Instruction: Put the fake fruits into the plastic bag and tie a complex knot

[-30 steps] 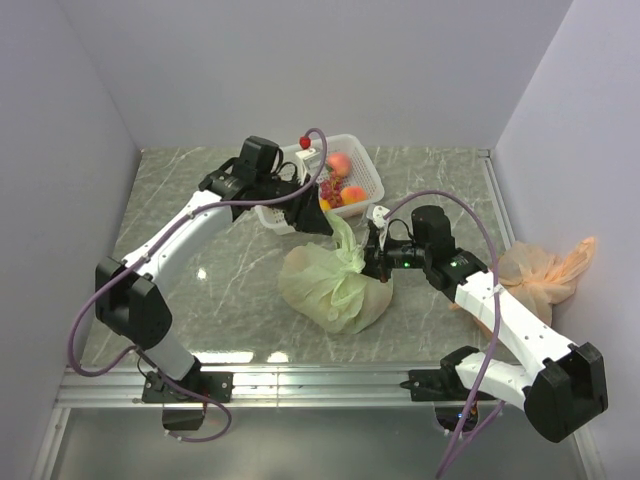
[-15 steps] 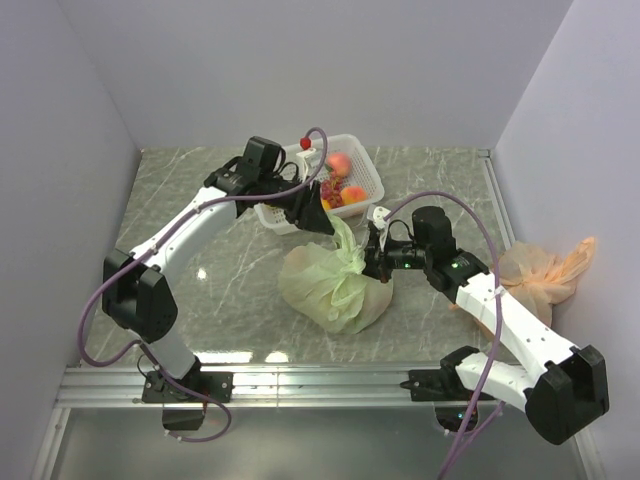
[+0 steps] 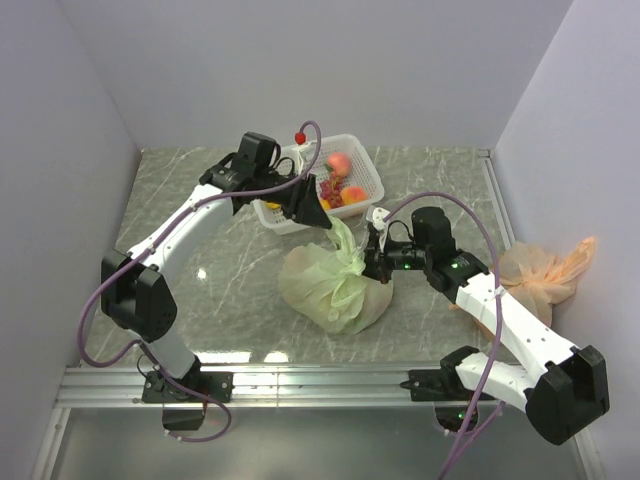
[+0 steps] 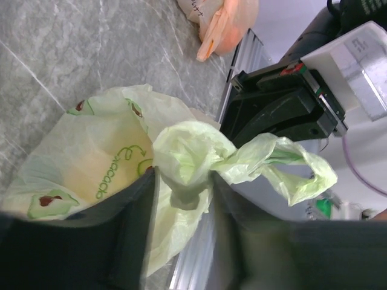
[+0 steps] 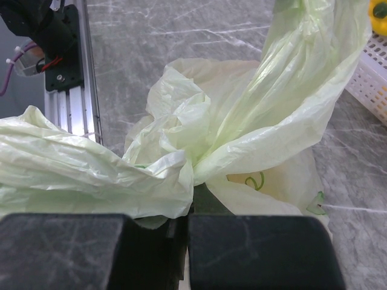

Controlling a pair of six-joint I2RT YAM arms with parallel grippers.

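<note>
While the plastic bag (image 3: 330, 290) sits mid-table, I note the right gripper (image 3: 373, 262) clamped on its right handle and the left gripper (image 3: 318, 218) closing on the far handle. Uneven pull may tear the film or slip a handle. Fake fruits (image 3: 340, 163) lie in the far basket (image 3: 372, 182), unbagged.

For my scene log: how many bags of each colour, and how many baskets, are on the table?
pale green bag: 1
peach-orange bag: 1
white basket: 1
Total: 3
</note>
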